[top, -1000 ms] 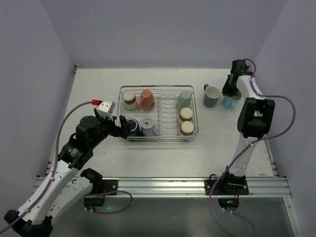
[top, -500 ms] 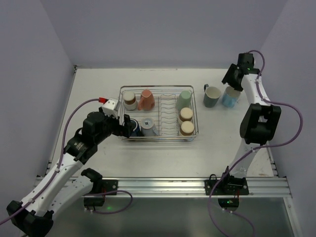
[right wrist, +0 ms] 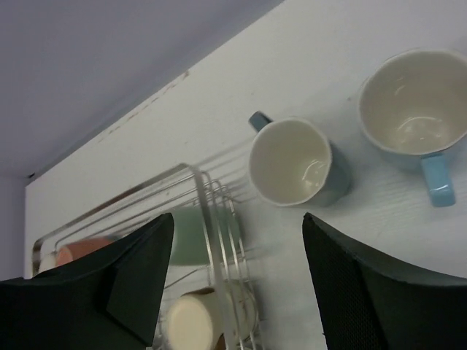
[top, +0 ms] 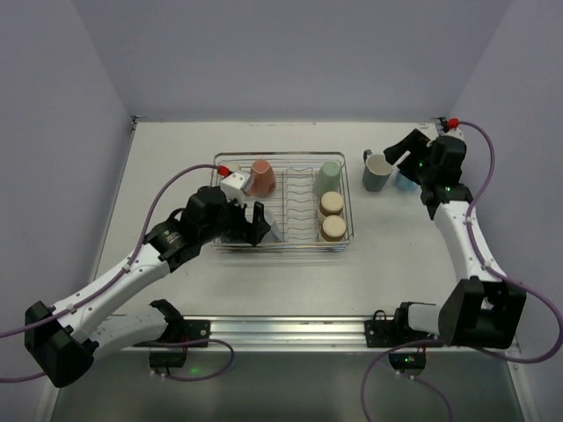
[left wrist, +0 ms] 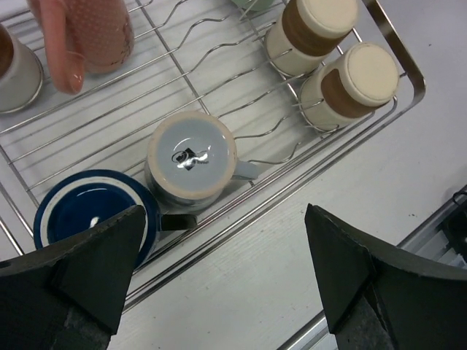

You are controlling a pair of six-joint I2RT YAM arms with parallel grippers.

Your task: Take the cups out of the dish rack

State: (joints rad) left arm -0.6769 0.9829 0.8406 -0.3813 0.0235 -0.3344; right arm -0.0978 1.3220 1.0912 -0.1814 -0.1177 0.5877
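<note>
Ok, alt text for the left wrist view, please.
The left gripper hovers open over the near edge of the dish rack, above an upturned grey-white mug and a navy mug. Two brown-and-cream cups stand upturned at upper right, a pink mug at upper left.

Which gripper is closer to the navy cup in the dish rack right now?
Left. The left gripper hovers just above the navy cup in the near-left corner of the dish rack; the right gripper is past its right end, by two mugs.
</note>
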